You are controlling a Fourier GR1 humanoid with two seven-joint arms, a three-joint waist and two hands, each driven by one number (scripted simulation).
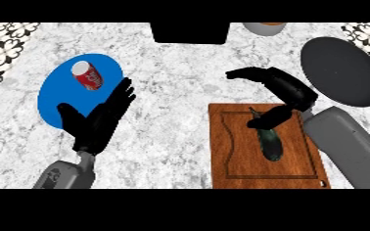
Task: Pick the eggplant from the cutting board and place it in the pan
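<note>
A dark green eggplant [271,144] lies lengthwise on the wooden cutting board [235,156] at the lower right. My right hand [289,92] hovers over the board's far end, fingers curved and spread, thumb [264,119] pointing down next to the eggplant's stem end; nothing is held in it. The dark grey pan [339,71] sits at the right edge, just beyond that hand. My left hand [101,117] rests open at the left, fingers straight, overlapping the blue plate.
A blue plate [57,90] at the left carries a red can [87,75] standing upright. A black box [191,32] stands at the back centre, with a grey bowl [264,28] to its right. Patterned tiles show at both far corners.
</note>
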